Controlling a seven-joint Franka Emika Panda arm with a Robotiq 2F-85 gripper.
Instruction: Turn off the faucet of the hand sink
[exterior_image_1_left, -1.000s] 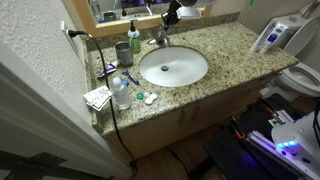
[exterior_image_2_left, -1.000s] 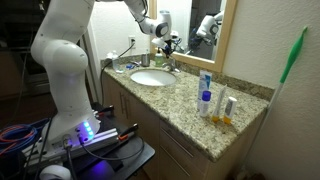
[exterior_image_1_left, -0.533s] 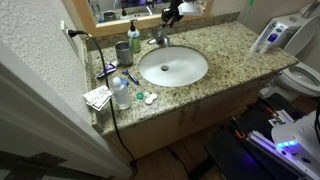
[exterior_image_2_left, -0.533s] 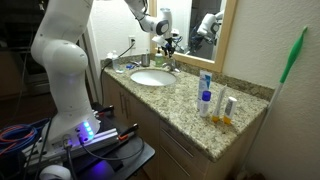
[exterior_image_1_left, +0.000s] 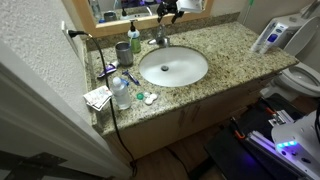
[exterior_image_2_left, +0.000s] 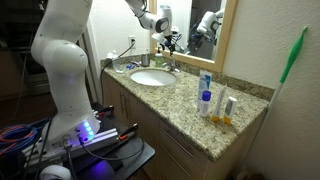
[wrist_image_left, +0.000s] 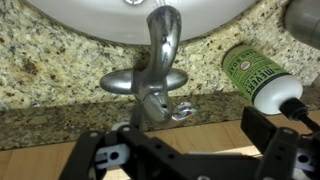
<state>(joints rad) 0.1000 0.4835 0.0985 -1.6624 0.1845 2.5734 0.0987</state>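
Note:
The chrome faucet (exterior_image_1_left: 160, 40) (exterior_image_2_left: 170, 66) stands at the back rim of the oval white hand sink (exterior_image_1_left: 173, 67) (exterior_image_2_left: 150, 78), set in speckled granite. In the wrist view the faucet (wrist_image_left: 160, 55) fills the middle, its spout reaching over the basin rim (wrist_image_left: 80, 15) and its lever handle at the base. My gripper (exterior_image_1_left: 168, 12) (exterior_image_2_left: 165, 42) hangs above the faucet, clear of it. Its black fingers (wrist_image_left: 266, 128) stand wide apart with nothing between them, so the gripper (wrist_image_left: 180, 140) is open.
A green-labelled soap bottle (wrist_image_left: 255, 75) (exterior_image_1_left: 134, 38) stands beside the faucet. A cup (exterior_image_1_left: 122, 52), a water bottle (exterior_image_1_left: 120, 92) and small items crowd one end of the counter; tubes and bottles (exterior_image_2_left: 205, 95) stand at the other. A mirror backs the counter and a toilet (exterior_image_1_left: 300, 75) is alongside.
The gripper has opened and lifted a little up and away from the faucet handle. Nothing else on the counter has moved.

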